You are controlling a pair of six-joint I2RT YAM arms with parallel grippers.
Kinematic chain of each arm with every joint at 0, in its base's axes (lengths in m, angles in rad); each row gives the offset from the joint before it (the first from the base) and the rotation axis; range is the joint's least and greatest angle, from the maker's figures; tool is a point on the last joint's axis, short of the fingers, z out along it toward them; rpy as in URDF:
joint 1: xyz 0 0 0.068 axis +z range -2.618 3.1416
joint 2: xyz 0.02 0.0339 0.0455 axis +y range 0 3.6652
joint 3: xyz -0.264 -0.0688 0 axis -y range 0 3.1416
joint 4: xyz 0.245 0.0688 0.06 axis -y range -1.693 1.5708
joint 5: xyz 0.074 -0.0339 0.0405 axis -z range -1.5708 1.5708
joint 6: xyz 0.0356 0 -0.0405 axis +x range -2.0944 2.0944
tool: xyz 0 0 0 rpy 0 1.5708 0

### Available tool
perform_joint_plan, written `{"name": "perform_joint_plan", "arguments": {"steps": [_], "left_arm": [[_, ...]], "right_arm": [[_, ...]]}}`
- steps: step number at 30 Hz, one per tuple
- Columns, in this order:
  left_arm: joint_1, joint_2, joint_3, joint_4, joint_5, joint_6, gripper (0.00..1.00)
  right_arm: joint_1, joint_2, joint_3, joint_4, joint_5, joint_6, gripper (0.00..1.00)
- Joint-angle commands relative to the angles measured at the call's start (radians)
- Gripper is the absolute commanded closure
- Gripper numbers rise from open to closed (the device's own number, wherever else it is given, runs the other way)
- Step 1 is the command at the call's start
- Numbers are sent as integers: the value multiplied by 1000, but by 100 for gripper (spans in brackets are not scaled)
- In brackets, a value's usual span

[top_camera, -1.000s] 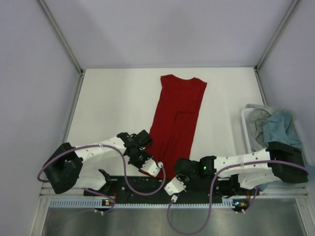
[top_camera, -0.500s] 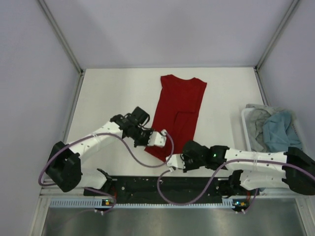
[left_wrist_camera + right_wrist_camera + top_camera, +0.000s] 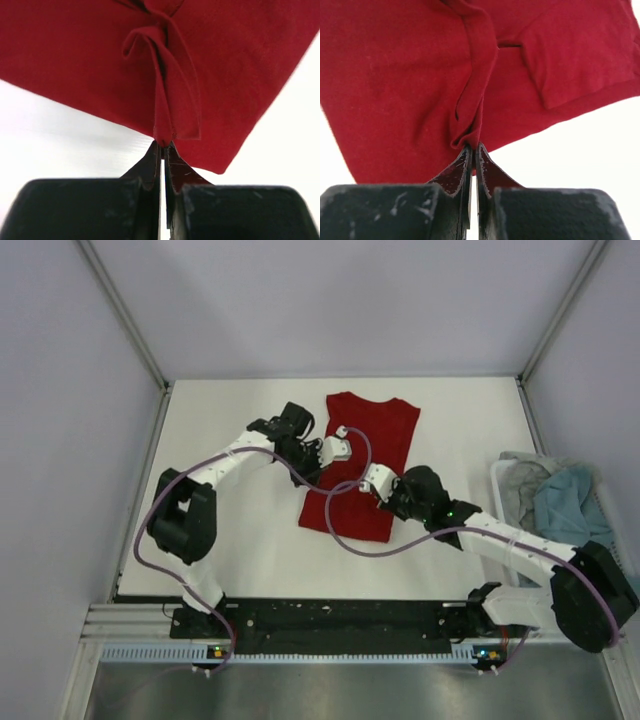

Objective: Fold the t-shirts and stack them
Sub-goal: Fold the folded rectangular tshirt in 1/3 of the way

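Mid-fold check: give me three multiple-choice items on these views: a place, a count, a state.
1. Where on the table do the grey t-shirt and teal t-shirt lie? A. far edge B. in the white basket at the right edge C. left edge
2. How many t-shirts show? A. one B. three C. five
3. How do the jaws of the left gripper and right gripper stand? A. both shut on the red t-shirt B. both open C. one open
Answers: B, the top view shows them bundled in the basket; B, red plus those two; A, each wrist view shows pinched red cloth.
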State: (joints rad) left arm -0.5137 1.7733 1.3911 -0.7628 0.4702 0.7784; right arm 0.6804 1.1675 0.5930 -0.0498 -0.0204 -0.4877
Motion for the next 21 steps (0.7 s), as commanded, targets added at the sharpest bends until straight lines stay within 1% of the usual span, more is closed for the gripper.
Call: {"name": "perform_joint_plan", "arguments": {"steps": [1,3,10,17,21], "left_arm": [[15,83,95,52,-47,-96,100],[30,123,123,83,-67,-129,100],[40,215,200,102,-59,-165,100],[44,261,221,143,-133,-200,100],[52,282,249,155,-168,-238,100]], "right_arm": [[-74,84,77,156,1,-14,100],[-119,116,82,183,-26,-11,100],[-163,225,100,215,-39,-40,100],[-189,313,128,226,-4,-45,100],[-219,337,148,217,-30,-49,100]]}}
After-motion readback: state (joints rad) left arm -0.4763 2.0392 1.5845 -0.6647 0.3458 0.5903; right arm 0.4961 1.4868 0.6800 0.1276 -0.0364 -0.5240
